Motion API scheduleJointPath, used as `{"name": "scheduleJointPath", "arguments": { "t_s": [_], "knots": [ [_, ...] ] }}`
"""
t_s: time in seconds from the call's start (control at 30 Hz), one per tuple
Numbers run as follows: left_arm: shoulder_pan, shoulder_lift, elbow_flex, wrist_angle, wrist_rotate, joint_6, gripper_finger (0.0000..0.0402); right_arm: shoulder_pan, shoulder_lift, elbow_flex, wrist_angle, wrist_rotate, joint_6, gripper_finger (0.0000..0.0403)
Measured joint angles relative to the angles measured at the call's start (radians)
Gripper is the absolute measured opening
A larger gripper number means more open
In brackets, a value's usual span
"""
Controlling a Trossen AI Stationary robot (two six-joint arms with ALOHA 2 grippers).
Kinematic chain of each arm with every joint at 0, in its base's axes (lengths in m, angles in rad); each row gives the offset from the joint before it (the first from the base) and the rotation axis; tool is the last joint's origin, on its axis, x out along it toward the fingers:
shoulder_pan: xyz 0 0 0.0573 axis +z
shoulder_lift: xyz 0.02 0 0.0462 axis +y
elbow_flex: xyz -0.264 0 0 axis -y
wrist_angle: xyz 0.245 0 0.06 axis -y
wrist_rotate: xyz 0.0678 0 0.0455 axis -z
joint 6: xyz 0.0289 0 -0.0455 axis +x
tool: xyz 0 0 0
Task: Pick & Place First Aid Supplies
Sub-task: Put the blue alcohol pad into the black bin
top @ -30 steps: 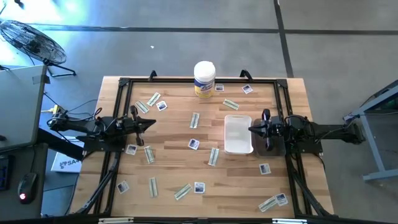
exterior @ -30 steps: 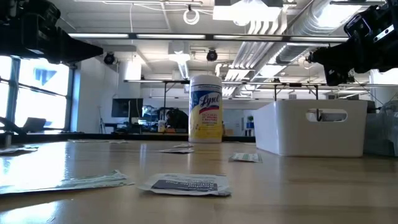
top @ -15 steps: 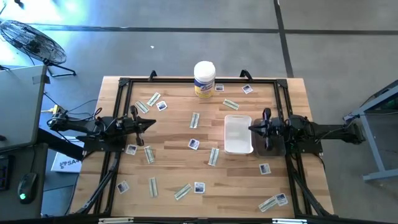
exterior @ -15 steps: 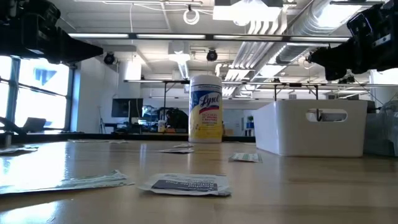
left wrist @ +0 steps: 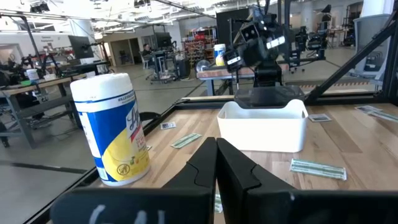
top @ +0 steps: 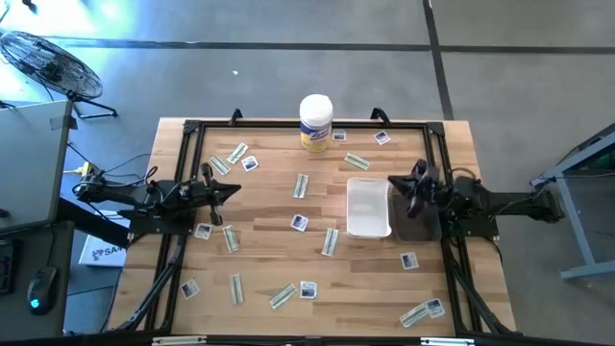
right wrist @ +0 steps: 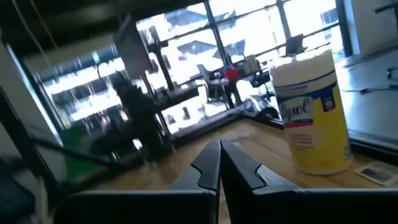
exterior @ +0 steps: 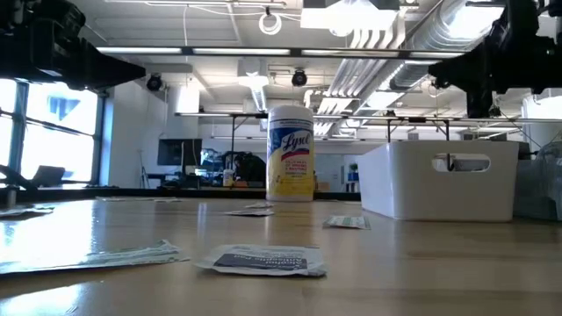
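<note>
First aid supplies remain scattered across the table (top: 269,207); judged from this, no placement is done. The white bin (top: 367,208) appears empty in the high view. The right gripper (top: 396,183) hangs at the bin's edge, jaws together, holding nothing. The left gripper (top: 233,191) waits at the table's left side, jaws together, empty. Strip packets (top: 330,241) and square packets (top: 299,223) all await pickup.

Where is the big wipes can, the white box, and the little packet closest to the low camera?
wipes can (top: 316,121), high view, on its white lid.
white box (exterior: 439,180), low view, on its front wall.
little packet (exterior: 261,260), low view, on its dark printed mark.
</note>
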Motion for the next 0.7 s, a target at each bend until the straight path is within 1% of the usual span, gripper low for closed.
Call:
{"name": "scheduleJointPath", "arguments": {
  "t_s": [0.13,0.2,0.23,0.33,0.37,0.43,0.53,0.6,0.7],
  "knots": [
    [0.0,0.0,0.0,0.0,0.0,0.0,0.0001,0.0,0.0,0.0,0.085,0.091,0.052,0.0002],
    [0.0,0.0,0.0,0.0,0.0,0.0,0.0001,-0.001,0.0,0.0,0.15,0.079,0.105,0.0002],
    [0.0,0.0,0.0,0.0,0.0,0.0,0.0001,0.0,0.001,0.0,0.195,0.043,0.12,0.0003],
    [0.0,0.0,0.0,0.0,0.0,0.0,0.0001,0.018,0.03,0.0,0.333,-0.113,0.103,0.0002],
    [0.0,0.0,0.0,0.0,0.0,0.0,0.0001,0.034,0.05,0.0,0.374,-0.147,0.093,0.0002],
    [0.0,0.0,0.0,0.0,0.0,0.0,0.0001,0.077,0.103,0.0,0.441,-0.172,0.072,0.0002],
    [0.0,0.0,0.0,0.0,0.0,0.0,0.0001,0.162,0.219,0.0,0.523,-0.148,0.035,0.0002],
    [0.0,0.0,0.0,0.0,0.0,0.0,0.0001,0.224,0.315,0.001,0.579,-0.095,0.015,0.0002],
    [0.0,0.0,0.0,0.0,0.0,0.0,0.0001,0.317,0.471,0.027,0.61,-0.001,-0.004,0.0002]
  ]
}}
